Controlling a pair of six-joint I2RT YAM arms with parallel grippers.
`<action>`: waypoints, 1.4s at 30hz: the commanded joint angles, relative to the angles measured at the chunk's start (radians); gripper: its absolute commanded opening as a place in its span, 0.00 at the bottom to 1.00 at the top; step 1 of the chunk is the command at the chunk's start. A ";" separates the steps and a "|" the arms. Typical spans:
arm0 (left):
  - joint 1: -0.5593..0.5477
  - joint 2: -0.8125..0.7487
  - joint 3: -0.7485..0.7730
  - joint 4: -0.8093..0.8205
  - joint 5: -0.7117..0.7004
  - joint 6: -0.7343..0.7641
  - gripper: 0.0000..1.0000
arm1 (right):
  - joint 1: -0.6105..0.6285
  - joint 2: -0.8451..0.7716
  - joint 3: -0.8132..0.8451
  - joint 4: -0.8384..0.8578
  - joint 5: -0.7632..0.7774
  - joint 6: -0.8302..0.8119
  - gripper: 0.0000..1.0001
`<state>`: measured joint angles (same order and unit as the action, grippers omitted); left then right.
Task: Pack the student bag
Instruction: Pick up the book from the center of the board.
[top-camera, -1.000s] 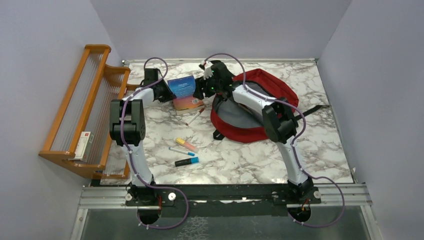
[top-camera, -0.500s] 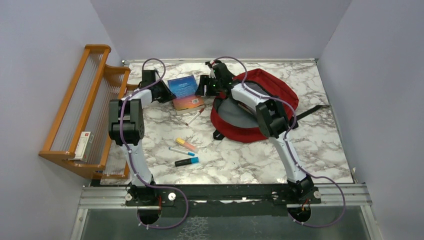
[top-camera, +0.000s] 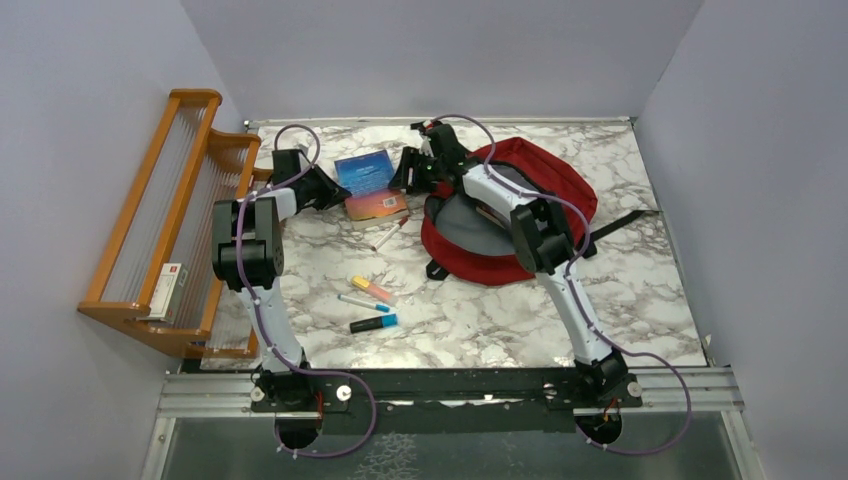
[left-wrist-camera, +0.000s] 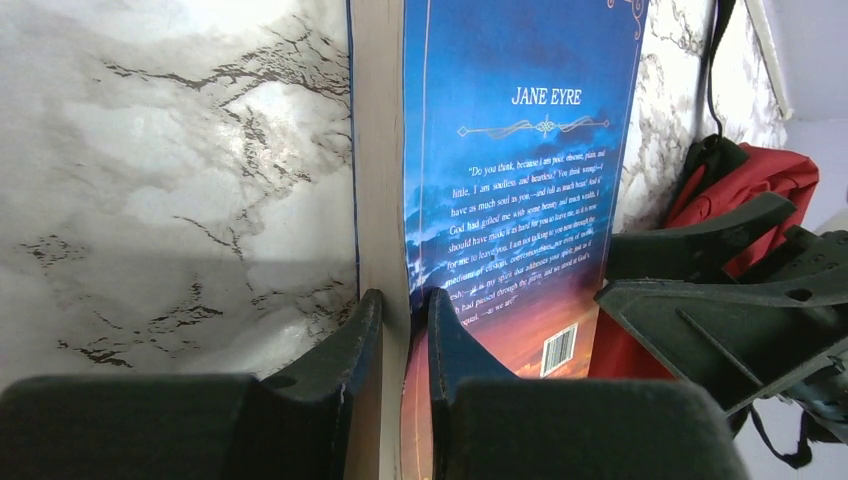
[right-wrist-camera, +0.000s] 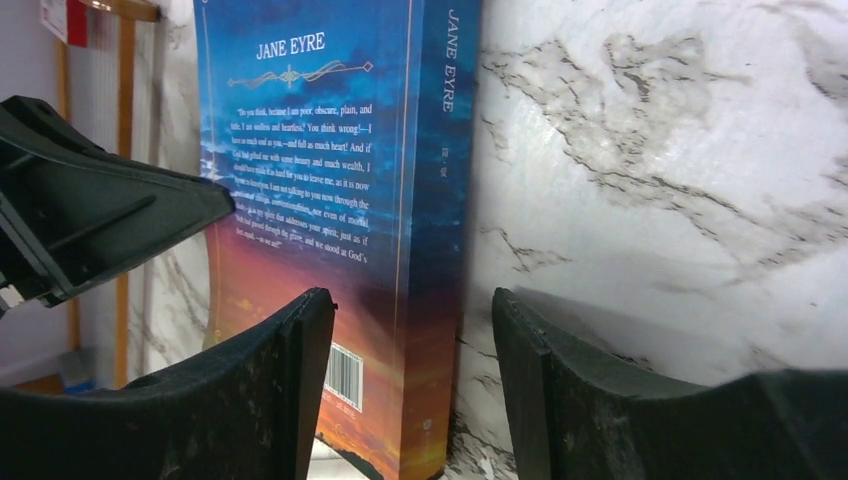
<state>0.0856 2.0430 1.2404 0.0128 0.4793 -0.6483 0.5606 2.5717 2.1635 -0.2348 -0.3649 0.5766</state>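
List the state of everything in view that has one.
student bag, unzipped, lying open on the table
book, back cover up, clamped at its page edge
left pincer, shut on book
right pincer, open, straddling the book's spine
markers, lying loose on the table

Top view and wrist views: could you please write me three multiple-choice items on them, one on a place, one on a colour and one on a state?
1. Where is the book?
A inside the bag
B under the bag
C outside the bag, between the left tool and the right tool

2. What colour is the bag's shell?
A red
B green
C yellow

3. How is the left tool?
A wide open
B shut on the book
C shut on nothing

Key:
1 C: the book shows beside the bag, with a tool at each side.
2 A: red fabric surrounds the grey lining.
3 B: it pinches the book's page edge, while the right tool straddles the spine, open.
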 joint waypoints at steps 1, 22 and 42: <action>-0.009 0.122 -0.081 -0.169 -0.075 0.014 0.00 | -0.002 0.075 0.046 -0.074 -0.139 0.066 0.63; -0.027 0.131 -0.052 -0.189 -0.072 0.056 0.00 | -0.002 0.142 0.047 0.210 -0.525 0.315 0.51; -0.028 -0.208 -0.016 -0.205 -0.178 0.126 0.79 | -0.009 -0.169 -0.135 0.346 -0.355 0.066 0.01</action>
<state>0.0669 1.9820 1.2346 -0.0635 0.4278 -0.5892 0.5297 2.5881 2.0586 0.0006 -0.7368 0.7639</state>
